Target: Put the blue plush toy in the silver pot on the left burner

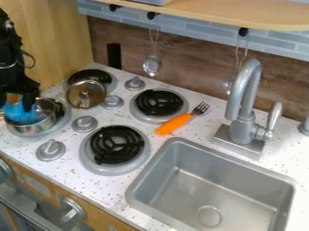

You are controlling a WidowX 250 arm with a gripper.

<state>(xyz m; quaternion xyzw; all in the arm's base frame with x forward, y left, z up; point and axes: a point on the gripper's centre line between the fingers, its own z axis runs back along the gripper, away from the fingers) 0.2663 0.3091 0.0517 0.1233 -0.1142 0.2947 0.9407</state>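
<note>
At the left edge the black gripper [23, 97] hangs over a small metal pot [33, 128] on the front left burner. A bright blue object [21, 113] is in the pot's opening, directly below the gripper and against it or very close. A bit of orange [12, 97] shows beside the gripper, above the blue object. Right behind the pot, a round lid [86, 94] with a metal rim lies tilted by the back left burner [91, 78].
An orange-handled fork [174, 124] lies between the right burners and the sink [199, 189]. The faucet [242, 103] rises behind the sink. Several grey knobs [84, 123] stand among the burners. A ladle [152, 66] hangs at the back wall under a wooden shelf [241, 14].
</note>
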